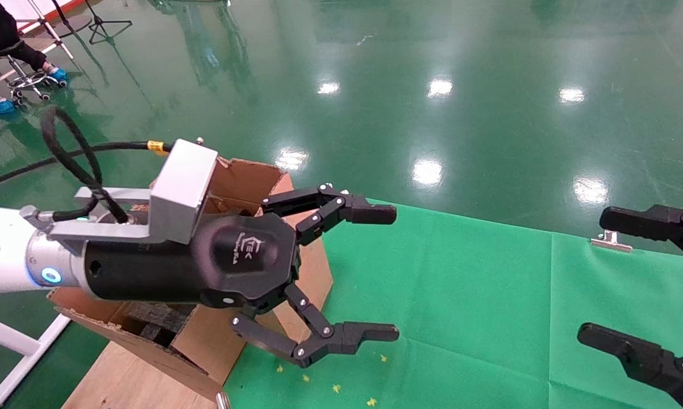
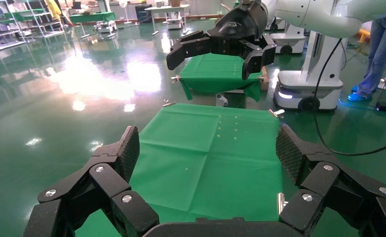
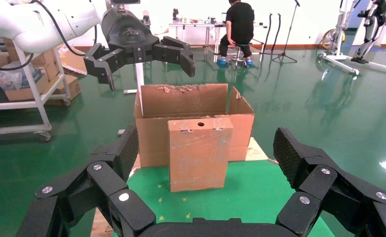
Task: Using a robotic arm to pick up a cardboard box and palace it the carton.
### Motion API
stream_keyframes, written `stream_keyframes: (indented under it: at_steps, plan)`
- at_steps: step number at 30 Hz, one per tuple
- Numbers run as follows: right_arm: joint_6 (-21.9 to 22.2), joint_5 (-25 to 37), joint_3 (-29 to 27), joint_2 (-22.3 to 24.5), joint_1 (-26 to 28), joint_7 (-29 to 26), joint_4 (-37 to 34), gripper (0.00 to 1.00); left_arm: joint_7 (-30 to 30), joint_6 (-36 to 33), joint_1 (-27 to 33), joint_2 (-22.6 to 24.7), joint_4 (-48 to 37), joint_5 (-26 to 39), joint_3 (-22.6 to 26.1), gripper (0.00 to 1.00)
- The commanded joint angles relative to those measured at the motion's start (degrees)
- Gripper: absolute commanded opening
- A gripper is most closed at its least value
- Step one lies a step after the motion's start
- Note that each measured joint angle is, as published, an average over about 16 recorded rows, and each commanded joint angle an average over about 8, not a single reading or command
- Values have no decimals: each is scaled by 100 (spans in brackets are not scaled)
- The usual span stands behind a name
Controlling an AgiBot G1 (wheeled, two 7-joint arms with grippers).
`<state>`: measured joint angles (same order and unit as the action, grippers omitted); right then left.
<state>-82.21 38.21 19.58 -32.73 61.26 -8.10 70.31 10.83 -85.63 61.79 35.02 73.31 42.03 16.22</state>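
Left gripper (image 1: 390, 272) spread, empty, frame centre | your carton (image 1: 245, 182) directly behind | box in front of the carton | right gripper (image 1: 614, 278) spread, right edge.

Robot lab: glossy green floor (image 1: 489, 85), other robots (image 2: 309, 74).

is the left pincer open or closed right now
Open. The left pincer has its fingers spread wide apart, nothing between them, beside the carton.

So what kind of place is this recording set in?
Most likely a robotics lab or test hall: a glossy green floor, other wheeled robot bases, shelving racks, and a person seated at a desk behind the carton.
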Motion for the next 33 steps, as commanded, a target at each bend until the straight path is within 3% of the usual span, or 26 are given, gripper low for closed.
stream_keyframes:
  at_steps: [1,9,11,17,19,23,33]
  plan:
    - [0,0,0,0,0,0,0,100,0,0,0,0,0,0,0,100]
    - [0,0,0,0,0,0,0,100,-1,-1,-3,0,3,-2,-2,100]
    - [0,0,0,0,0,0,0,85,-2,-2,-1,-8,6,13,1,100]
    - [0,0,0,0,0,0,0,10,123,45,223,-205,162,583,155,100]
    - [0,0,0,0,0,0,0,0,235,77,402,-284,234,934,260,100]
    - [0,0,0,0,0,0,0,0,402,89,735,-339,266,1486,442,100]
    - [3,1,0,1,-1,0,-2,0,445,41,1105,-341,209,1996,625,100]
